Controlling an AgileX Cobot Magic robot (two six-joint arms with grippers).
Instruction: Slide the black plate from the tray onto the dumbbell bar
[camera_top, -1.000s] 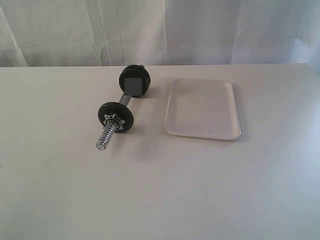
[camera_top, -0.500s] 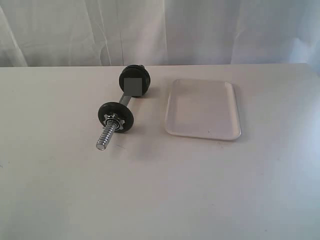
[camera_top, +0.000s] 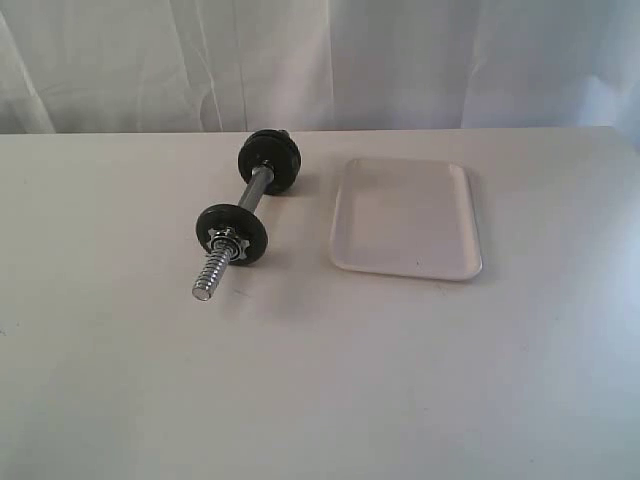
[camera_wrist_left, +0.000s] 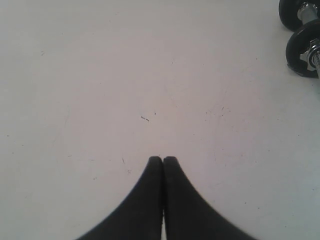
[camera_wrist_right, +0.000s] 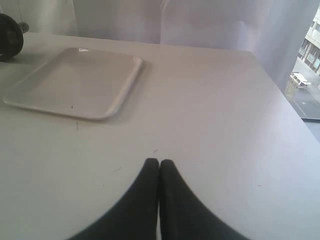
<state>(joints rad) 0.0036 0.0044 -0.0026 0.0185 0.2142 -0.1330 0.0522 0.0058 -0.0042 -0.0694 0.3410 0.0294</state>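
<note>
The dumbbell bar lies on the table left of the tray, its threaded end pointing toward the front. A black disc with a silver collar nut sits on the near part of the bar, and more black disc sits at the far end. No black plate lies in the white tray. The left gripper is shut over bare table, with the discs far off at the view's edge. The right gripper is shut, apart from the tray. Neither gripper shows in the exterior view.
A white curtain hangs behind the table's far edge. The table's right edge runs beside the right gripper, with a drop beyond it.
A grey square that covered the far disc is gone, and the bar's shaft shows there. The dumbbell and the tray have not moved.
</note>
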